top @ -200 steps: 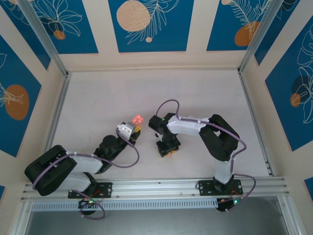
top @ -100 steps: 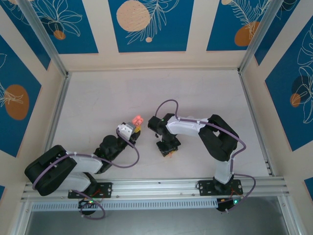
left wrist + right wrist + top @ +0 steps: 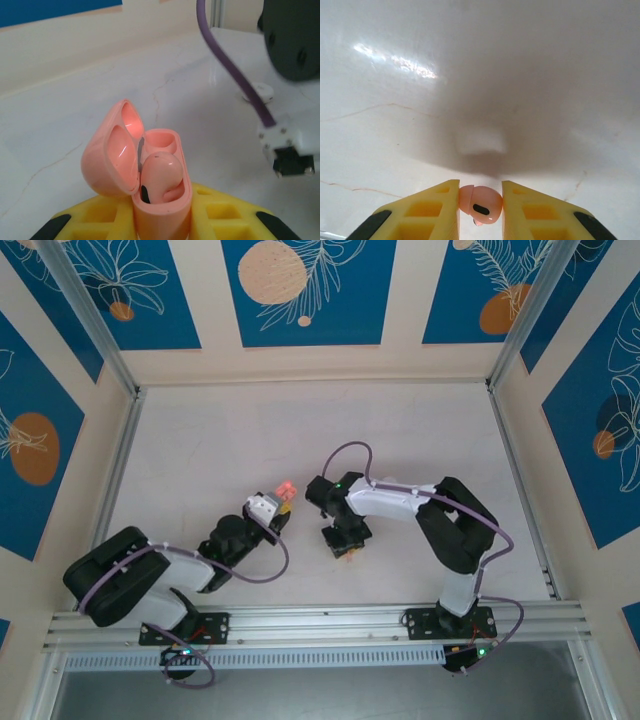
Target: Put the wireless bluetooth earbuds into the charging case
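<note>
Right claw (image 3: pixel 480 191) — closed on one earbud (image 3: pixel 481 205), pinched across its rounded head between the two yellow pads, dark spot facing the camera. Which way its stem points, you cannot tell from here. Just beyond the tips is bare table (image 3: pixel 470 75), with the claw's shadow right under it, so you are low over the surface.

Left claw (image 3: pixel 161 230) — closed on the lower body of the case (image 3: pixel 160 212), which stands upright out of the fingers. Its lid (image 3: pixel 112 150) is swung open to that claw's left. The near socket holds the other earbud (image 3: pixel 161 175); the far socket (image 3: pixel 161 142), just past it, is empty.

Seen from above, the case (image 3: pixel 285 487) lies to the left of the right claw (image 3: pixel 346 550) and a little farther from the bases, near but apart.

Handling, as a judgement: the bud is very light, hard, glossy and round, so it will likely twist or squirt out if you squeeze unevenly or knock it on the rim. Hold it across the head and leave the lower end free to enter the socket. The case looks equally slick and its hinge is the weak part; grip the body, never the lid.
</note>
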